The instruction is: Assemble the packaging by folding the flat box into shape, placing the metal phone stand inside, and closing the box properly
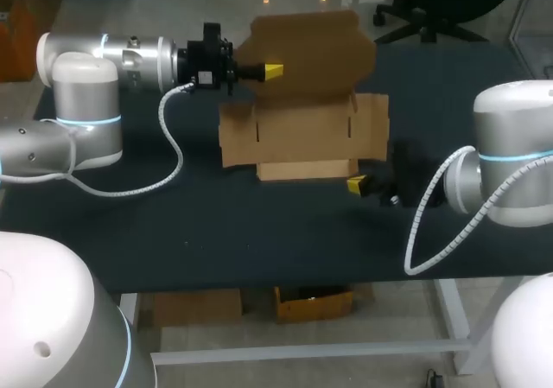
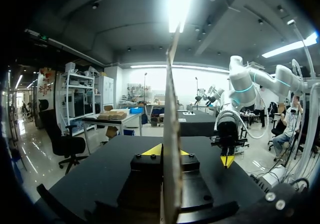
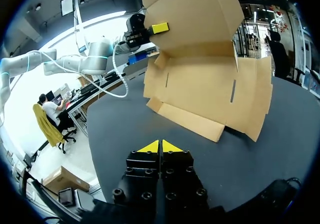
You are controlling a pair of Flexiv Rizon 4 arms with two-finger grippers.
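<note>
A brown cardboard box lies partly folded on the black table, its front wall low and its side flaps spread out. Its big lid flap stands upright at the back. My left gripper is shut on that lid's left edge; in the left wrist view the cardboard runs edge-on between the yellow tips of the left gripper. My right gripper is shut with nothing in it, low over the table just off the box's front right corner. Seen from the right gripper, the box lies ahead.
The box's right side flap reaches out toward my right arm. Bare black table top stretches from the box to the near edge. The left arm's white cable hangs over the table's left part.
</note>
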